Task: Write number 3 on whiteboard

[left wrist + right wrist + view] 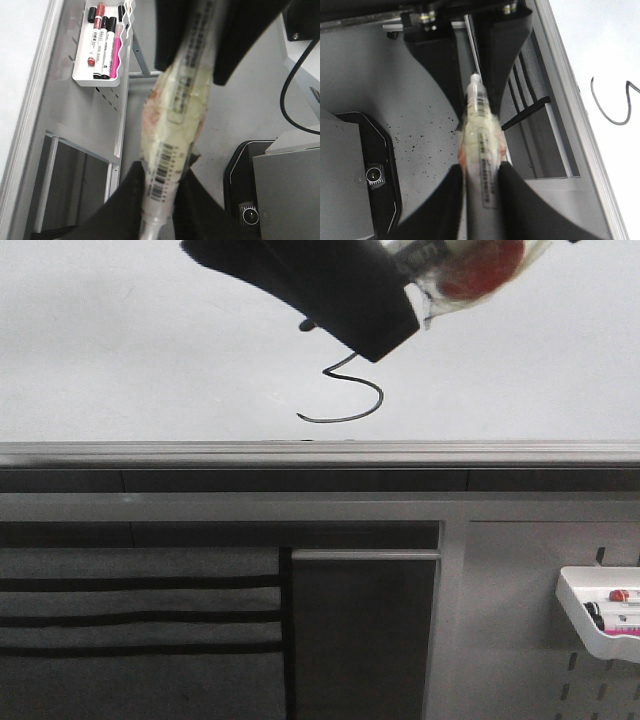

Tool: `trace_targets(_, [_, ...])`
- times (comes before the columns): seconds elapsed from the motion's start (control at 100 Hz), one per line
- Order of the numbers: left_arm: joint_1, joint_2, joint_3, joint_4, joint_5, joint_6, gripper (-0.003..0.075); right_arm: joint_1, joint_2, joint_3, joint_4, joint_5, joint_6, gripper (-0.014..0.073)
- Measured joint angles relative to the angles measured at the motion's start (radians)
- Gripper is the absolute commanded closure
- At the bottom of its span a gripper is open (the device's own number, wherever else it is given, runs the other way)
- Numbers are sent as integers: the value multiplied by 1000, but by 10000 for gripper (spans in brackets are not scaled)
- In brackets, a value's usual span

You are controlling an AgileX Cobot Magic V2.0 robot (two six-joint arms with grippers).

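Note:
The whiteboard [120, 360] fills the upper front view, with its grey rail [300, 452] below. The lower curve and tail of the black number 3 [355, 400] show on it; the upper part is hidden behind black gripper fingers [330, 290] at the top edge. Part of the 3 also shows in the right wrist view [612, 107]. My left gripper [162, 200] is shut on a tape-wrapped marker [175, 115]. My right gripper [480, 185] is shut on the same marker [479, 130] from the opposite end. Each wrist view shows the other gripper's fingers at the marker's far end.
A white tray [585, 625] with spare markers hangs on the grey pegboard [520, 640] at lower right; it also shows in the left wrist view [97, 80]. A black device [370, 175] stands on the speckled floor below. A dark striped panel [140, 620] is at lower left.

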Motion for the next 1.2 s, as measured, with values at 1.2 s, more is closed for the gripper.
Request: trace_targets(1.2, [665,-79,372,-273,-675,-275,738,-302,-237,207,-128,-167,679,346])
